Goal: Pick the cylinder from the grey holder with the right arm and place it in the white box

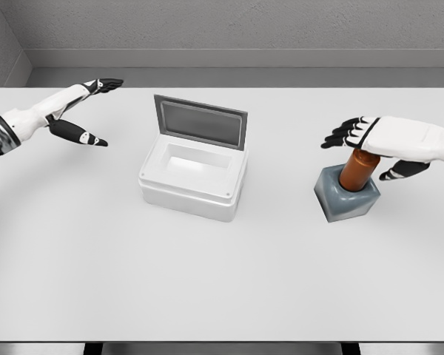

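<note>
Right now the right hand (377, 140) hovers over the top of the brown cylinder (357, 171), palm down, fingers spread toward nine o'clock and thumb hanging at its four o'clock side — wide, and gripping nothing. The cylinder stands tilted in the grey holder (345, 195), which sits on the bench (222, 281) at about three o'clock from the white box (194, 176), well apart from it. The box lid is propped up at the box's twelve o'clock edge, so the cavity is free to receive the part.

The main risk, judged from this pose, is a poor closure: the palm covers the cylinder's cap, so whether it touches is not clear, and fingers that curl from above may catch only the rim and let it slip. Since the cylinder leans in its socket, a straight upward pull could jam it and drag the light-looking holder along or tip it. A low carry toward nine o'clock might also clip the box wall or the raised lid. The left hand (81, 111) rests open near the bench's ten o'clock corner — out of the path.
</note>
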